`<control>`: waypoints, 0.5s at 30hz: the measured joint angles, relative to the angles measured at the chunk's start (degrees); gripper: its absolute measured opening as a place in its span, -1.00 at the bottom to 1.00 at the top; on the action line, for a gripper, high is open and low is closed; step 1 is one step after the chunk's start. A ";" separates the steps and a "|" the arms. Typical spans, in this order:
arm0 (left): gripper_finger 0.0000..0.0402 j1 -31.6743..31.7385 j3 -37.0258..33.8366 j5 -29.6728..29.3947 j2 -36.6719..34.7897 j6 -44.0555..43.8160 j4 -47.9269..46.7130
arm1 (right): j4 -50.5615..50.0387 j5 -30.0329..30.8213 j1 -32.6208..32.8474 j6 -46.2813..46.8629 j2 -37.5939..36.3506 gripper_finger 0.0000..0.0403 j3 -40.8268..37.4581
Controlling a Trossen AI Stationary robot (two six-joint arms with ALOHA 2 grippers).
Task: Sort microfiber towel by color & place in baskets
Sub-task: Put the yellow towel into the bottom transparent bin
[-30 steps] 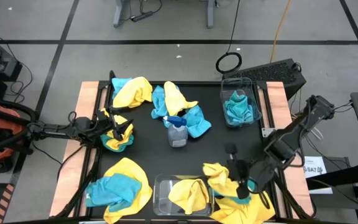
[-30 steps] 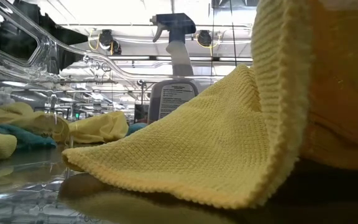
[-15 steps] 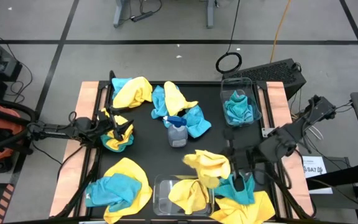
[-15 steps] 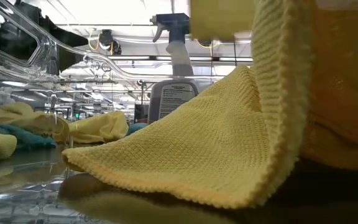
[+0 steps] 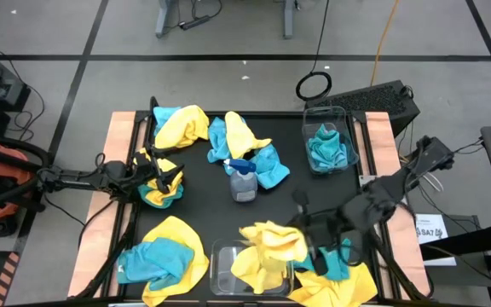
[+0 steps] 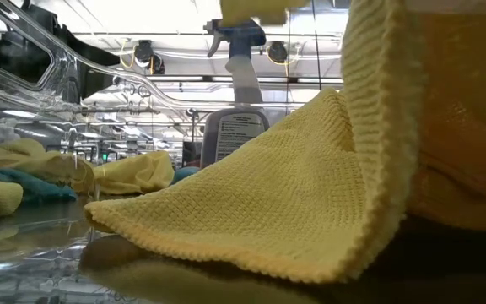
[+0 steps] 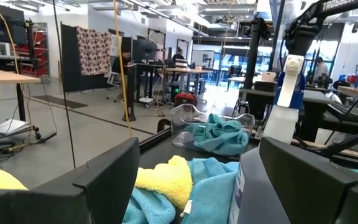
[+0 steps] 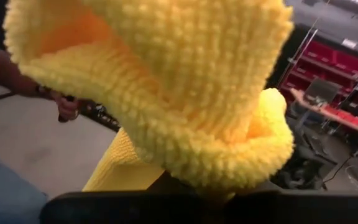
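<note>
A bright yellow microfiber towel [image 5: 273,241] is pinched by the right gripper [image 5: 307,236] above the clear rectangular plastic basket [image 5: 222,260]. A trailing corner could be snagged on the rim — spilling outside. The left gripper [image 5: 167,179] is held wide open.

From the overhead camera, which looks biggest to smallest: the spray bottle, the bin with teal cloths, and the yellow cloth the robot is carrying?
1. Yellow cloth, held by the right gripper; it hangs nearer the camera, so its lead is unsure.
2. Bin with teal cloths, close behind.
3. Spray bottle, clearly smallest.
</note>
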 joint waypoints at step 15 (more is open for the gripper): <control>0.69 0.00 0.00 -0.04 0.01 -0.13 -0.47 | -1.85 -5.97 -0.04 6.64 12.78 -1.00 -0.02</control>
